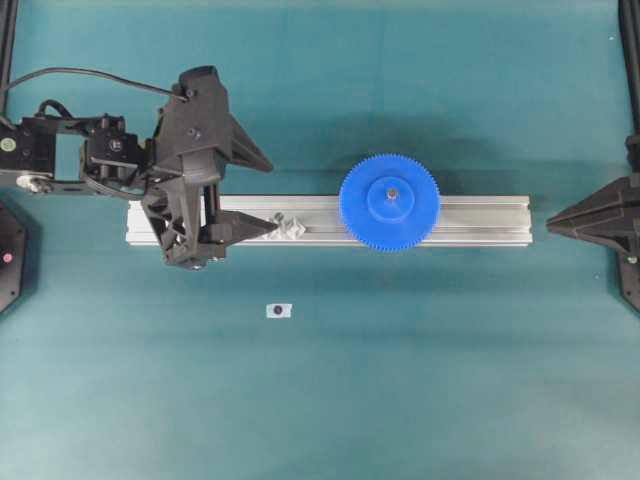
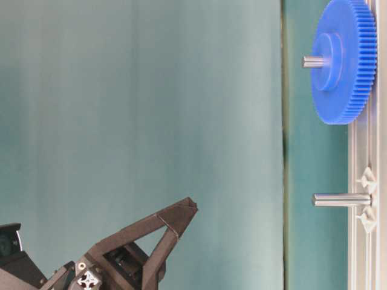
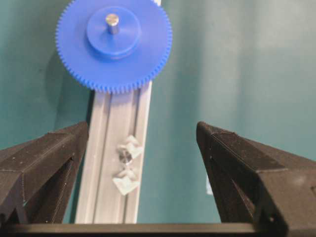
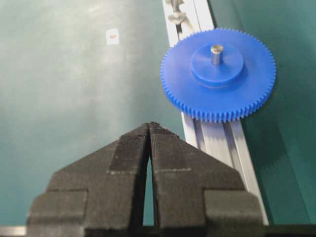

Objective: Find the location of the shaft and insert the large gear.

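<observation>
The blue gear (image 1: 389,201) sits on a pin (image 3: 112,20); left claw (image 1: 262,195) wide open and empty, right claw (image 4: 149,129) closed, empty.

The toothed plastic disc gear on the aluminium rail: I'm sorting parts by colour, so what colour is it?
Bright blue, clearest in the right wrist view.

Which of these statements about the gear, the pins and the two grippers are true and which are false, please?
1. The large gear sits on a shaft, whose tip pokes out of the hub. True.
2. The left gripper holds the gear. False: it is open and holds nothing.
3. The second pin on the rail is bare. True.
4. The right gripper is wide open. False: it is shut.
</observation>
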